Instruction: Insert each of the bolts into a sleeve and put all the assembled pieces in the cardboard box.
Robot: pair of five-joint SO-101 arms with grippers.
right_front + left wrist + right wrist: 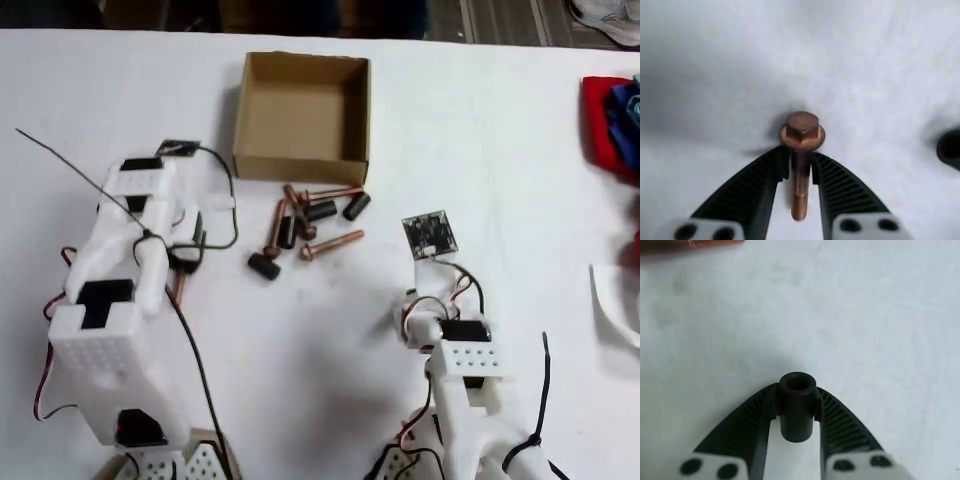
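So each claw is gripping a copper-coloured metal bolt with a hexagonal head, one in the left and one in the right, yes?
Not quite. The left gripper does grip a copper-coloured hex-head bolt, but the right gripper holds a black cylindrical sleeve with a hollow end, not a bolt. The right wrist view shows it clamped between the fingers.
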